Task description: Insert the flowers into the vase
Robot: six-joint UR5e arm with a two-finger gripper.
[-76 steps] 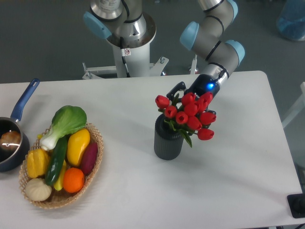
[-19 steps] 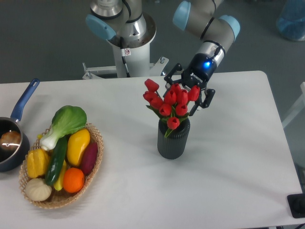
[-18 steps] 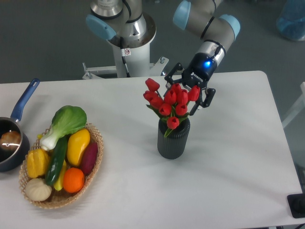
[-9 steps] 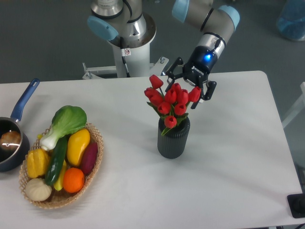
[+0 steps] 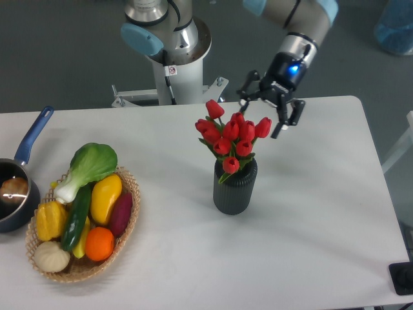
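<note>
The red tulips (image 5: 231, 136) stand upright with their green stems down in the mouth of the dark grey ribbed vase (image 5: 233, 190), which stands near the table's middle. My gripper (image 5: 266, 108) is open and empty. It hangs above and behind the bunch, to its right, with one finger (image 5: 285, 119) close beside the rightmost bloom and not touching it. The stems are mostly hidden inside the vase.
A wicker basket (image 5: 126, 223) of toy vegetables sits at the front left. A blue-handled saucepan (image 5: 18, 187) is at the left edge. The robot's white base (image 5: 175, 71) stands behind the table. The table's right edge is beyond the vase.
My gripper has let go of the tulips and drawn up and to the right, away from them. The bunch stays standing in the vase.
</note>
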